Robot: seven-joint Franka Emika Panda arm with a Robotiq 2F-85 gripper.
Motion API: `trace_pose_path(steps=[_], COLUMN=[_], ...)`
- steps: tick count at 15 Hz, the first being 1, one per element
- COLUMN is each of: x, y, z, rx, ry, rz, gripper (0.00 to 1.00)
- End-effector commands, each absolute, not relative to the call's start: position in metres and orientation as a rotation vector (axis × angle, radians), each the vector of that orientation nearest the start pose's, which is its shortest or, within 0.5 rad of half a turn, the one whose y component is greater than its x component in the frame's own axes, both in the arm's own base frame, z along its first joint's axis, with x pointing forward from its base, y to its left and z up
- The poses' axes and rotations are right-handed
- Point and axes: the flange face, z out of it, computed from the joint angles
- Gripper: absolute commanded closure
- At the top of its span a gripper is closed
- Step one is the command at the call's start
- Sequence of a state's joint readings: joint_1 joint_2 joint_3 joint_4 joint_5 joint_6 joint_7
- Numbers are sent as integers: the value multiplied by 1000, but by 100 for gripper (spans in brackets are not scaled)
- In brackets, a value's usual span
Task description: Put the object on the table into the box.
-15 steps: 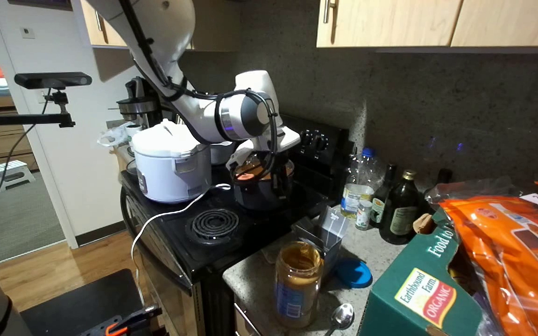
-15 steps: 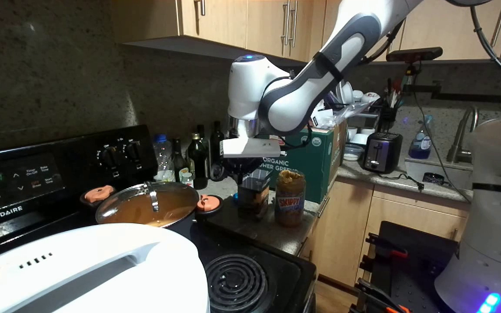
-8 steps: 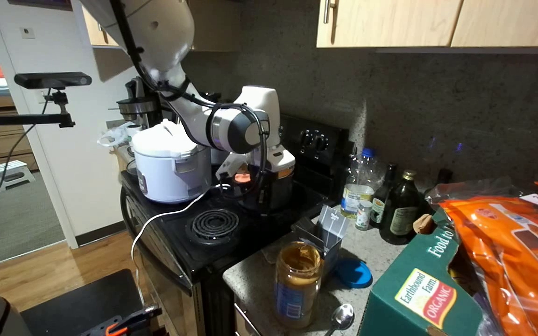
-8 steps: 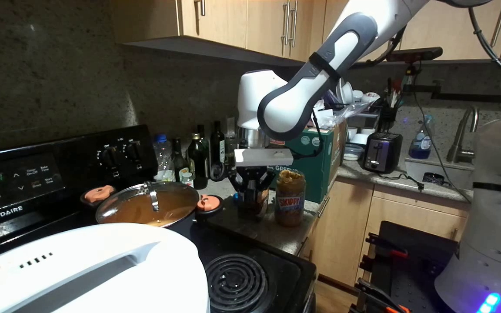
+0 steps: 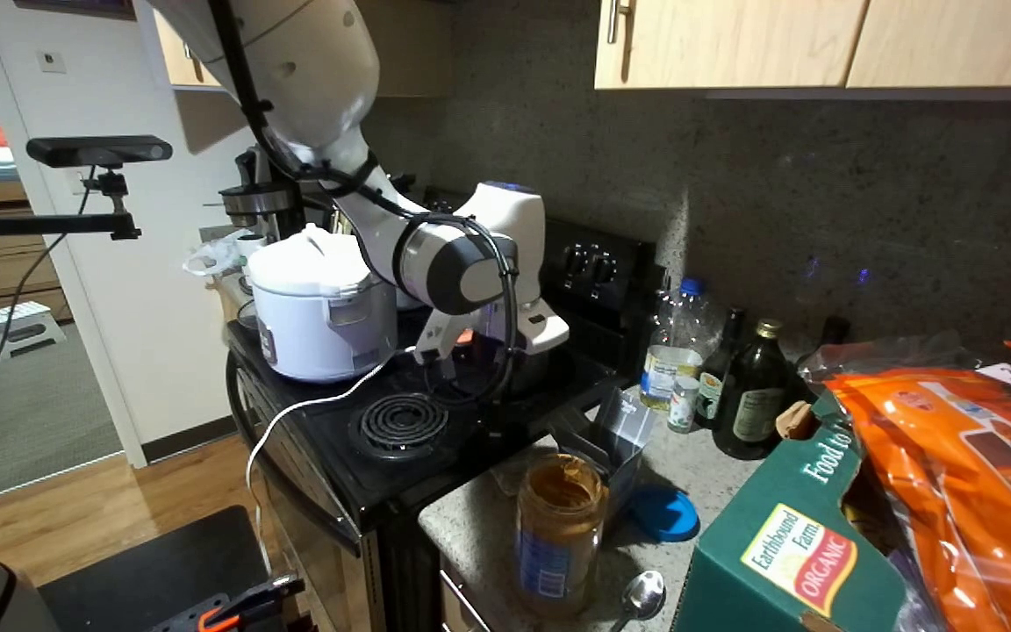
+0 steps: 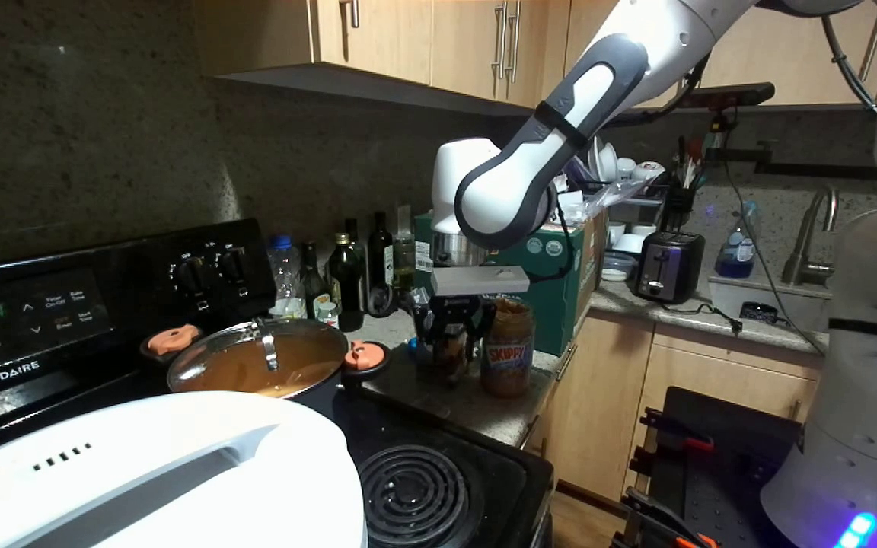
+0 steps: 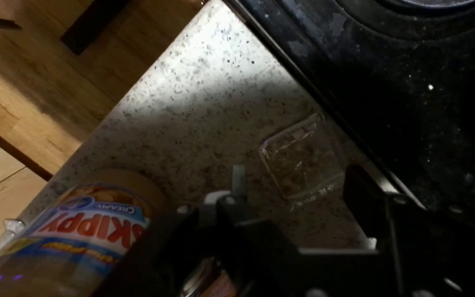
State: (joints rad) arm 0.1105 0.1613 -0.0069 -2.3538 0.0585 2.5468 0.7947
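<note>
You had the Skippy jar (image 7: 93, 222) looming at lower left in the wrist view, then the pale speckled worktop (image 7: 204, 90) through the middle, and on it, right of centre, there lay the clear plastic piece (image 7: 303, 161), with the black stove (image 7: 427, 90) filling the upper right. In an exterior view you had the glass-lidded pot (image 6: 214, 365) at left, then, mid-frame, your pincer (image 6: 450, 346), released, jaws spread apart, the jar just right of it and the green carton (image 6: 560, 304) behind! In an exterior view the dark open box (image 5: 627, 430) stood right of centre, just behind the jar, the blue lid (image 5: 663, 513) to its right.
</note>
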Motion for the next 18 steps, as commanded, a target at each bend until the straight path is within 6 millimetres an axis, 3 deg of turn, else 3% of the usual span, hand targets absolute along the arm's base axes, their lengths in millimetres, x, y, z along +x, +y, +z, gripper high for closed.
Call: trace_pose_path(steps=[1,7,18], x=[508,501,507], y=[51,50,47], z=[253,229,185], rx=[-2874,-2881,-2908], ry=[1039,987,1001], rz=[-9,19,2], gripper=[39,30,30])
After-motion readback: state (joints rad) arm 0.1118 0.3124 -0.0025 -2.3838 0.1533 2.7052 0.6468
